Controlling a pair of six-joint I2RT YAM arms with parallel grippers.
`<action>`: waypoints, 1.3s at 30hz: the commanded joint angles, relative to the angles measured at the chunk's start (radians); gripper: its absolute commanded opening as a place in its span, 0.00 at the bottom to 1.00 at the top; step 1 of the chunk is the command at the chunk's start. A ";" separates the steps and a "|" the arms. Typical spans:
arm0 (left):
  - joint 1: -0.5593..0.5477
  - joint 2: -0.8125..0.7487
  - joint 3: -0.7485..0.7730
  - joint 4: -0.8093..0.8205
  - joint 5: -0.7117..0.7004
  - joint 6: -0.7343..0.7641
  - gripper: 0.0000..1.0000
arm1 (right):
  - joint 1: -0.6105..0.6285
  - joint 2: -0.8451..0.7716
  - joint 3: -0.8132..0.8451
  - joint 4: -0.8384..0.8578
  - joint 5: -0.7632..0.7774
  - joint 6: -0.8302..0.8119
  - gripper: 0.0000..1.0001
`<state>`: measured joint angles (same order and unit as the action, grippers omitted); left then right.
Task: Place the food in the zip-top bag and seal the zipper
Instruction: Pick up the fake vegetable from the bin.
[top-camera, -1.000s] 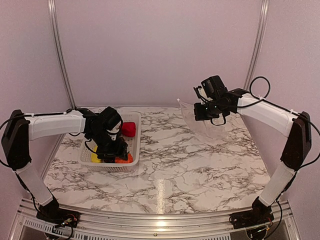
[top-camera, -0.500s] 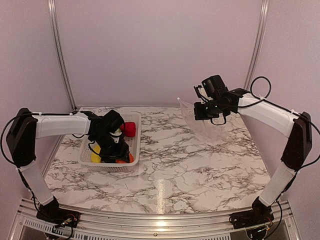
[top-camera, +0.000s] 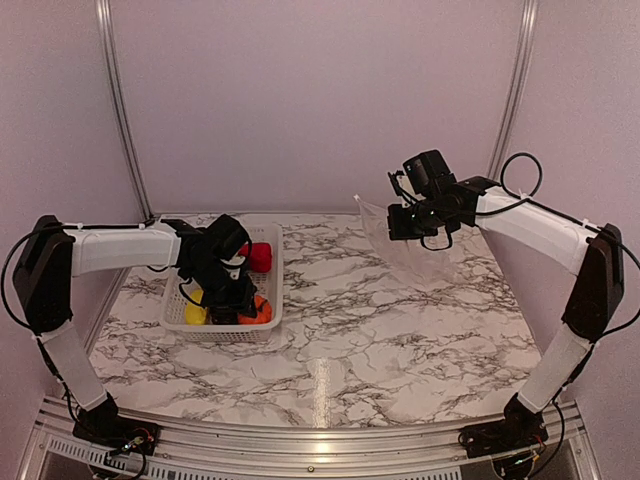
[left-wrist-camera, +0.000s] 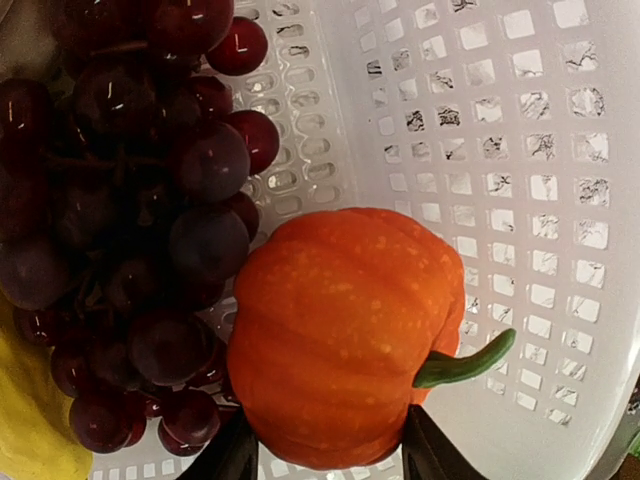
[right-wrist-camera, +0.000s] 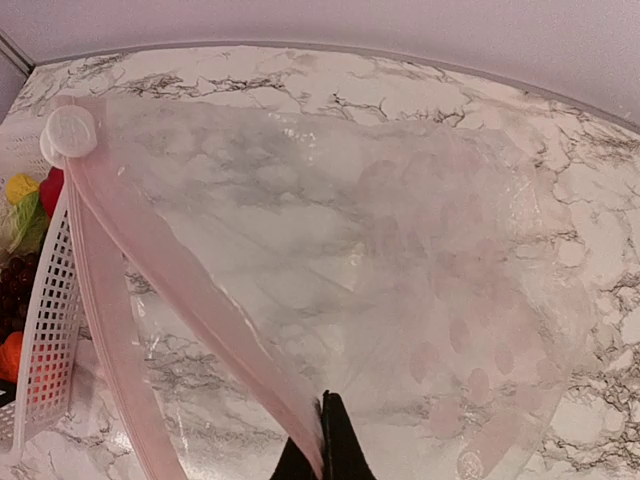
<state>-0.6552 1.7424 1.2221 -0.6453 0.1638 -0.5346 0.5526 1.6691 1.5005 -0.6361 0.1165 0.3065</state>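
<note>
1. The left gripper (left-wrist-camera: 330, 455) is lowered into the white slotted basket (left-wrist-camera: 500, 150) at the left of the marble table (top-camera: 350, 330).
2. Its jaws are closed against both sides of the orange round fruit (left-wrist-camera: 340, 330). One dark finger is seen at each flank of its near end. The fruit is resting on the basket floor, with a green stem curling off to one side.
3. The grape bunch (left-wrist-camera: 150, 200), dark purple, is found just beside the orange fruit and touching it. A yellow piece (left-wrist-camera: 30, 420) is wedged at the bunch's lower edge.
4. A red piece (top-camera: 258, 257) is noted at the far end of the basket, past the gripper.
5. The right gripper (right-wrist-camera: 322, 440) is raised above the right rear of the table. Its jaws are pinched shut on the mouth edge of the zip-top bag (right-wrist-camera: 400, 280).
6. The bag is held up by that edge. Its clear crinkly body is draped down and away toward the table, and no food is seen inside it.
7. The zipper (right-wrist-camera: 170, 270) is seen as a pinkish strip running up from the fingers. The mouth is parted along it, and the white slider tab (right-wrist-camera: 68, 130) is parked at its far end.
8. Bag and basket are kept well apart.
</note>
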 joint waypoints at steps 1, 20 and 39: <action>0.002 -0.036 0.020 0.029 -0.031 0.029 0.43 | 0.011 -0.032 -0.005 0.012 0.001 0.013 0.01; 0.025 -0.167 0.169 -0.107 -0.159 0.111 0.38 | 0.075 0.039 0.096 -0.027 0.009 -0.021 0.01; 0.020 -0.222 0.193 0.503 0.192 -0.146 0.36 | 0.137 0.201 0.289 -0.034 -0.152 0.039 0.00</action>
<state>-0.6327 1.5066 1.4376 -0.3630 0.2256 -0.5835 0.6781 1.8538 1.7374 -0.6659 0.0208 0.3149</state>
